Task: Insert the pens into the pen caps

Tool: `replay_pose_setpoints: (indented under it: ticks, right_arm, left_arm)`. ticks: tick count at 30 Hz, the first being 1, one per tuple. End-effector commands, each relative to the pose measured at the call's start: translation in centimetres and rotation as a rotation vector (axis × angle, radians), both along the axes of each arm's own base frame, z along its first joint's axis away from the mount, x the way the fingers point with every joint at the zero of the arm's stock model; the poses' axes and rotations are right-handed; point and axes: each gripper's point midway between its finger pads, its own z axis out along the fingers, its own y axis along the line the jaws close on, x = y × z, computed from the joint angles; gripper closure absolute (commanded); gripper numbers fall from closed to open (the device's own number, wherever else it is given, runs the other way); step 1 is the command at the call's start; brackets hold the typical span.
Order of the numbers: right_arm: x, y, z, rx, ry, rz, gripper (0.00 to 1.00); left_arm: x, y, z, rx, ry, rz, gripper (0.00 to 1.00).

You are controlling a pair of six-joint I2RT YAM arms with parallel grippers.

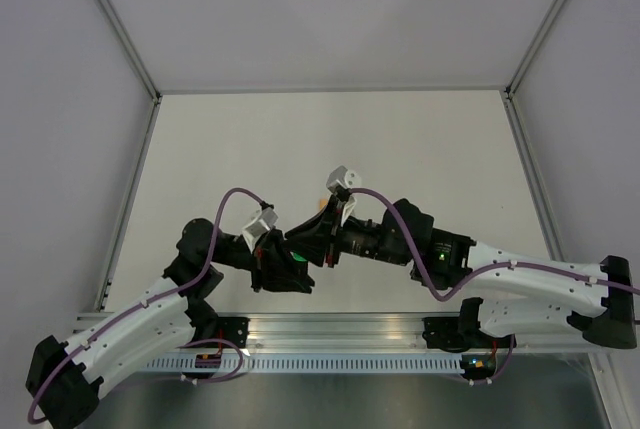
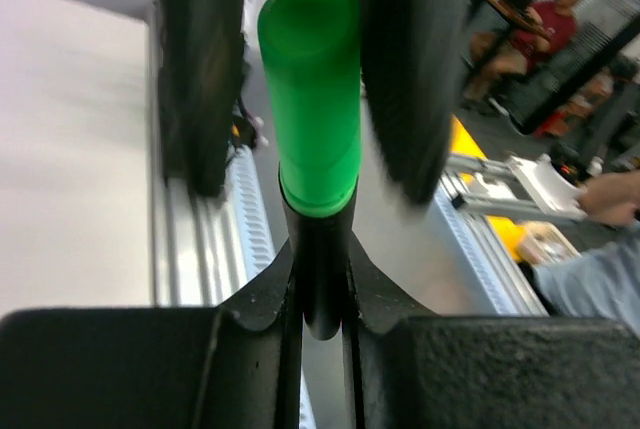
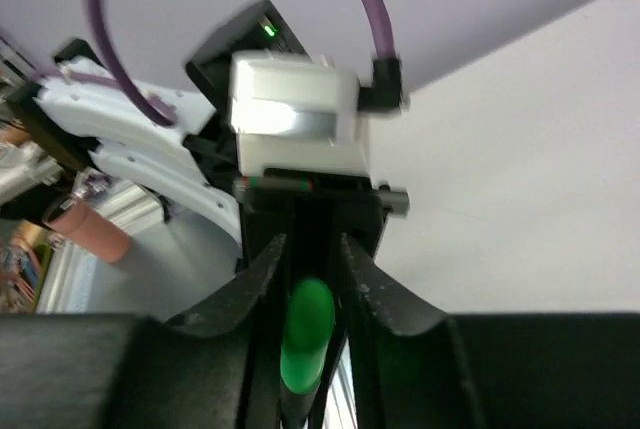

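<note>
while left pincer (image 2: 321, 294) grips pen (image 2: 318, 239), right pincer (image 3: 310, 249) flanks cap (image 2: 310, 99).

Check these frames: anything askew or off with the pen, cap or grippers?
Nothing stands out. The green cap sits straight and in line on the black pen, whose barrel the left gripper clamps. The right gripper straddles the cap with a gap on one side, its fingers blurred in the left wrist view.
</note>
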Motion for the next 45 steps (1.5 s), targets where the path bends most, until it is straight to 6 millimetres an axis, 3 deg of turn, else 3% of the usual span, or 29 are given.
replay_pose_setpoints:
  ticks: [1,2,4,9,18,27,37,40,45]
  right_arm:
    - [1.0,-2.1,-10.4,-0.460,0.028,-0.088,0.64]
    - [1.9,-1.8,-8.4,-0.432,-0.007,-0.123,0.64]
    - [2.7,-1.4,-6.6,-0.415,-0.039,-0.148,0.63]
    - [3.5,-1.0,-5.0,-0.398,-0.070,-0.168,0.61]
    - [4.3,-1.5,-2.7,-0.352,-0.118,-0.189,0.33]
    - [4.4,-1.1,1.2,-0.279,-0.133,-0.153,0.26]
    - [3.7,-1.0,2.8,-0.223,-0.117,-0.096,0.24]
    - [3.2,-0.9,2.8,-0.214,-0.113,-0.066,0.29]
    - [1.8,-0.7,1.8,-0.199,-0.097,0.006,0.45]
  left_arm:
    - [2.0,-0.1,6.4,-0.263,-0.235,0.151,0.98]
    - [2.3,-0.3,5.7,-0.248,-0.221,0.158,0.98]
    - [2.6,-0.5,4.7,-0.228,-0.206,0.164,0.98]
    - [3.1,-0.8,3.5,-0.199,-0.195,0.181,0.98]
    - [3.2,-0.9,2.6,-0.182,-0.187,0.173,0.98]
    - [3.2,-1.1,1.4,-0.161,-0.178,0.155,0.98]
    - [3.4,-1.3,1.0,-0.150,-0.174,0.154,0.98]
    - [3.4,-1.3,0.9,-0.148,-0.175,0.152,0.98]
    - [3.3,-1.3,1.1,-0.154,-0.181,0.152,0.98]
